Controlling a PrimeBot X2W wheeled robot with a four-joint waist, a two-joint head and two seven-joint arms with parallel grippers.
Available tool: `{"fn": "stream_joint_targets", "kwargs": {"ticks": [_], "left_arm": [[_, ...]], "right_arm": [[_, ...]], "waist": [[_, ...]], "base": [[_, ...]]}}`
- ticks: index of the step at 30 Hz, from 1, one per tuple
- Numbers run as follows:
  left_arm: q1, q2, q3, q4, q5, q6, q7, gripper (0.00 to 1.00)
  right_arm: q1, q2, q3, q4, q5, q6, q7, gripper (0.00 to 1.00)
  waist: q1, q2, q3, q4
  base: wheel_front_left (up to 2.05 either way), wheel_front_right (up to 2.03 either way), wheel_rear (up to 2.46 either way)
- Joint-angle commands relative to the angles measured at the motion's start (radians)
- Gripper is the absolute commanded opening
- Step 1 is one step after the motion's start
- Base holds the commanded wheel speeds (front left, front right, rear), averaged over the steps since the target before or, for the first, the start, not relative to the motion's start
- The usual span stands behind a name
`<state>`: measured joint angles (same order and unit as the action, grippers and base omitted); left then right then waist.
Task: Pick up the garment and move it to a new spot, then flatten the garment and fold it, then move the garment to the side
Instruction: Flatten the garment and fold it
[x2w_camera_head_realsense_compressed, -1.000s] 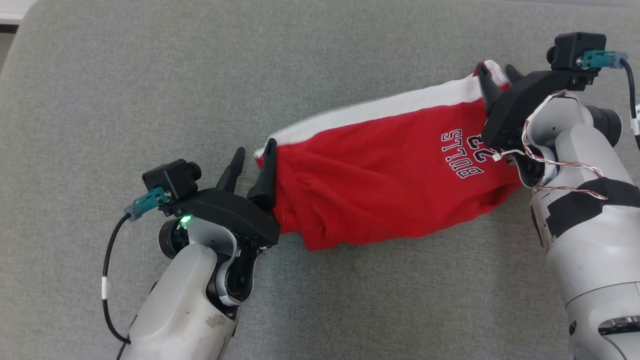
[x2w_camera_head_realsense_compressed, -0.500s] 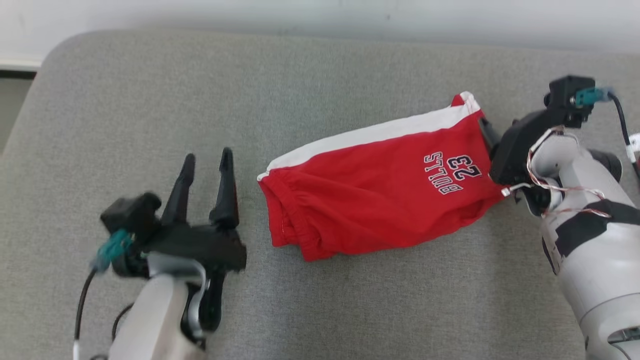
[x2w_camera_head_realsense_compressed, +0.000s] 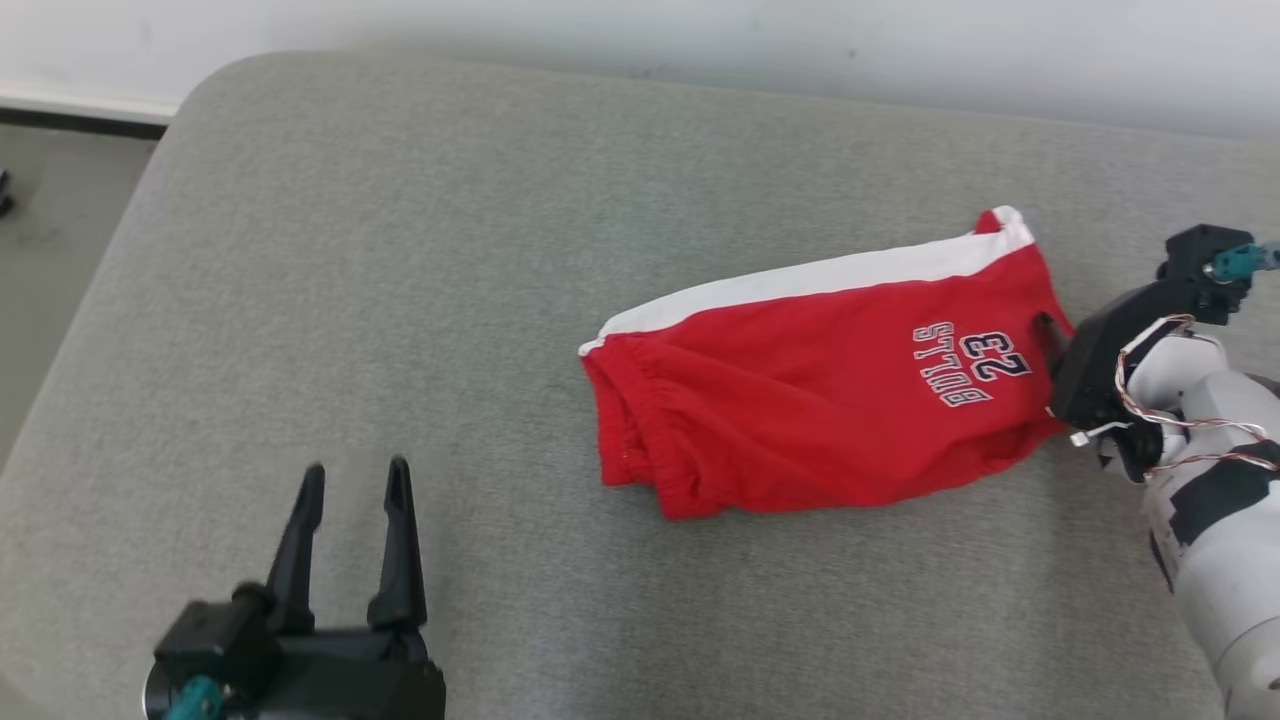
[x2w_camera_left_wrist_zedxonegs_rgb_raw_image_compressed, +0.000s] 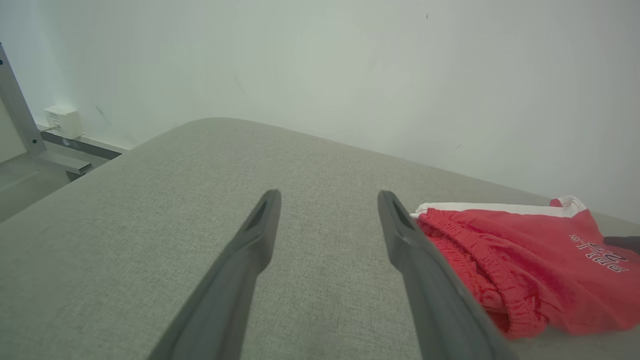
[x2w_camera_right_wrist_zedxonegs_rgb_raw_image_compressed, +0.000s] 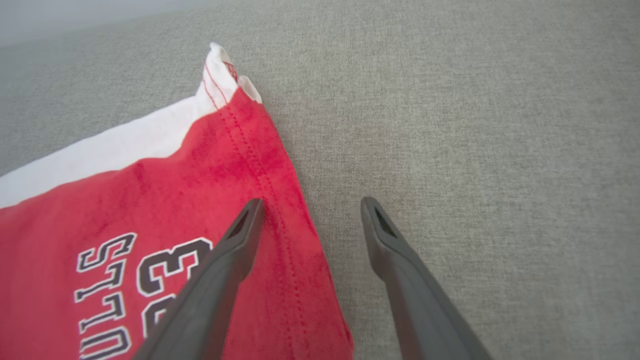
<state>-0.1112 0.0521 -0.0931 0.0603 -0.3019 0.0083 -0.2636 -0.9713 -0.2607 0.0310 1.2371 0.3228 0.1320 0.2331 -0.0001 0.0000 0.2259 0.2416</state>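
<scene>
The left jaws stood wide open and empty, their two long, dark, tapered fingers (x2w_camera_head_realsense_compressed: 398, 540) apart over bare cloth at the near left of the surface (x2w_camera_head_realsense_compressed: 500, 250), well away from the shorts (x2w_camera_head_realsense_compressed: 800, 400). In the left wrist view the same fingers (x2w_camera_left_wrist_zedxonegs_rgb_raw_image_compressed: 250, 255) pointed along the padding, with the shorts (x2w_camera_left_wrist_zedxonegs_rgb_raw_image_compressed: 525, 270) off to one side. The right jaws were open just as wide and gripped nothing; in the right wrist view one finger (x2w_camera_right_wrist_zedxonegs_rgb_raw_image_compressed: 220, 280) lay over the stitched hem edge of the shorts (x2w_camera_right_wrist_zedxonegs_rgb_raw_image_compressed: 125, 200) and the other over bare padding, though whether either touched could not be told. From the head view one right fingertip (x2w_camera_head_realsense_compressed: 1050, 328) showed at that same hem. The shorts lay folded flat at the right of the surface, red knit with a white side stripe, a gathered elastic waistband towards the left and "BULLS 23" printed in dark, white-edged letters near the hem. The surface was a padded slab covered in grey woven fabric, with a rounded corner. Behind it ran a plain white wall (x2w_camera_head_realsense_compressed: 600, 30); a grey floor (x2w_camera_head_realsense_compressed: 50, 220) showed at the left, where a small white box (x2w_camera_left_wrist_zedxonegs_rgb_raw_image_compressed: 62, 121) and a metal bar (x2w_camera_left_wrist_zedxonegs_rgb_raw_image_compressed: 17, 105) stood against the wall.
</scene>
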Motion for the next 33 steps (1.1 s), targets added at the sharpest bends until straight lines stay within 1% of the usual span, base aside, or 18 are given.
{"fn": "stream_joint_targets", "kwargs": {"ticks": [1, 4, 7, 11, 12, 13, 14, 15, 23, 28, 29, 33], "left_arm": [[0.027, -0.002, 0.002, -0.011, 0.013, 0.0, 0.0, 1.0], [0.062, -0.002, 0.0, -0.009, 0.019, 0.0, 0.0, 1.0], [0.082, -0.002, -0.008, -0.007, 0.023, 0.001, 0.0, 1.0], [0.096, -0.002, -0.017, -0.011, 0.021, 0.005, 0.0, 1.0], [0.097, -0.002, -0.019, -0.01, 0.022, 0.006, 0.0, 1.0], [0.097, -0.002, -0.021, -0.01, 0.023, 0.006, 0.0, 1.0], [0.098, -0.002, -0.024, -0.01, 0.023, 0.007, 0.0, 1.0], [0.098, -0.002, -0.025, -0.01, 0.021, 0.006, 0.0, 1.0], [0.093, -0.002, -0.034, -0.005, 0.015, 0.01, 0.0, 1.0], [0.103, -0.002, -0.03, 0.002, 0.022, 0.006, 0.0, 1.0], [0.103, -0.002, -0.03, 0.002, 0.022, 0.006, 0.0, 1.0], [0.118, -0.001, -0.02, 0.005, 0.029, 0.003, 0.0, 1.0]], "right_arm": [[-0.006, -0.014, -0.005, 0.009, -0.014, -0.003, -0.006, 1.0], [-0.004, -0.031, -0.024, 0.026, -0.031, -0.003, -0.012, 1.0], [0.008, -0.04, -0.035, 0.039, -0.06, -0.003, 0.01, 1.0], [0.037, -0.016, -0.033, 0.054, -0.09, -0.002, 0.073, 1.0], [0.045, -0.009, -0.033, 0.057, -0.096, -0.001, 0.087, 0.89], [0.052, -0.002, -0.034, 0.059, -0.099, 0.0, 0.099, 0.47], [0.059, 0.003, -0.03, 0.062, -0.108, 0.0, 0.108, 0.33], [0.065, 0.006, -0.032, 0.063, -0.111, 0.0, 0.113, 0.0], [0.062, -0.022, -0.064, 0.066, -0.143, -0.004, 0.092, 0.0], [0.063, -0.024, -0.096, 0.047, -0.132, -0.004, 0.009, 0.0], [0.063, -0.024, -0.096, 0.047, -0.132, -0.004, 0.009, 0.0], [0.094, -0.024, -0.096, 0.03, -0.129, -0.004, -0.052, 0.0]], "waist": [[0.0001, 0.0, 0.02, 0.032], [0.0001, 0.0, 0.026, 0.058], [0.0001, 0.0, 0.031, 0.077], [0.0001, 0.0, 0.032, 0.085], [0.0001, 0.0, 0.031, 0.087], [0.0001, 0.0, 0.03, 0.087], [0.0001, 0.0, 0.029, 0.088], [0.0001, 0.0, 0.027, 0.088], [0.0001, 0.0, 0.023, 0.08], [0.0001, 0.0, -0.006, 0.056], [0.0001, 0.0, -0.006, 0.056], [0.0001, 0.0, -0.043, 0.02]], "base": [[0.0, 0.0, 0.0], [0.0, 0.0, 0.0], [0.0, 0.0, 0.0], [0.0, 0.0, 0.0], [0.0, 0.0, 0.0], [0.0, 0.0, 0.0], [0.0, 0.0, 0.0], [0.0, 0.0, 0.0], [0.0, 0.0, 0.0], [0.0, 0.0, 0.0], [0.0, 0.0, 0.0], [0.0, 0.0, 0.0]]}}
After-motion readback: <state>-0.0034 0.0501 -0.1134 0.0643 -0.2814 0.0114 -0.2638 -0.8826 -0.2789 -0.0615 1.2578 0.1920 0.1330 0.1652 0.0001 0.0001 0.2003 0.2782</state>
